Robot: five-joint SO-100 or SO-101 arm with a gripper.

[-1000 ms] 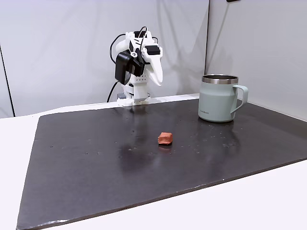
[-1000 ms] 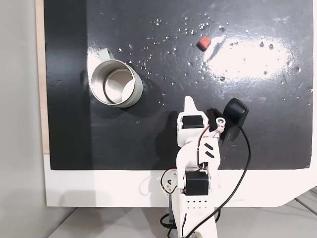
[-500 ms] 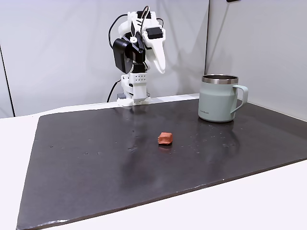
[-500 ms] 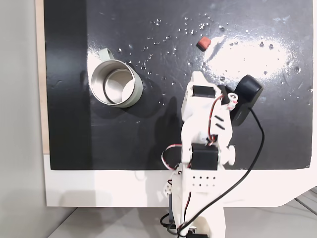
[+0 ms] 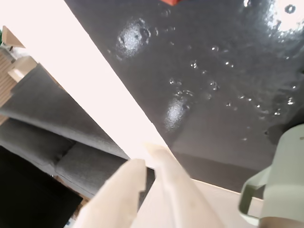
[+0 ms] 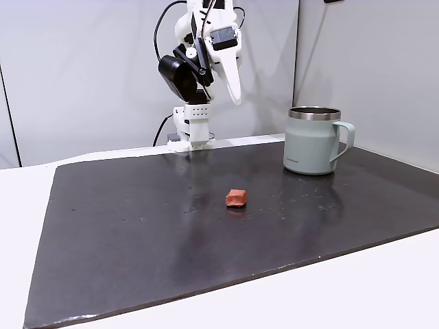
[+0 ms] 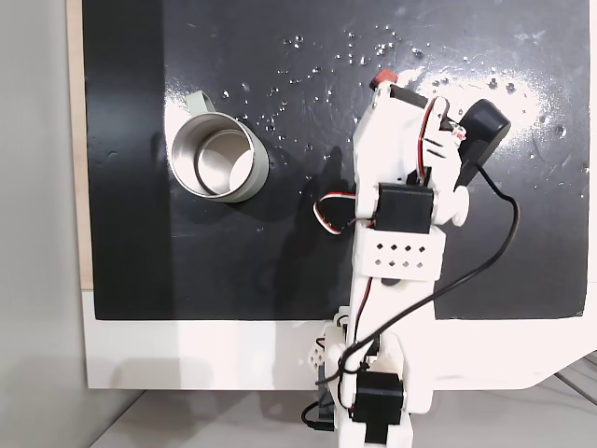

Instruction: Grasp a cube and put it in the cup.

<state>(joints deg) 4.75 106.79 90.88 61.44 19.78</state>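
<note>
The small reddish-brown cube (image 6: 236, 197) lies alone near the middle of the black mat. In a fixed view from above, the arm half covers the cube (image 7: 382, 76); in the wrist view only a sliver of the cube (image 5: 170, 1) shows at the top edge. The pale grey-green cup (image 6: 313, 140) stands upright at the mat's far right, its handle pointing right. From above the cup (image 7: 217, 159) is empty. My gripper (image 6: 235, 97) hangs high above the mat, shut and holding nothing, its fingertips (image 5: 154, 151) pressed together. From above, the gripper (image 7: 380, 91) sits just short of the cube.
The black mat (image 6: 137, 226) lies on a white table; the arm's base (image 6: 190, 133) stands at its far edge. A black cable (image 7: 494, 252) loops from the arm. Beyond the table edge the wrist view shows a grey sofa (image 5: 57, 137).
The arm has lifted and stretched forward over the mat, bringing the gripper from near its base to high up, just short of the cube. Cube and cup have not moved.
</note>
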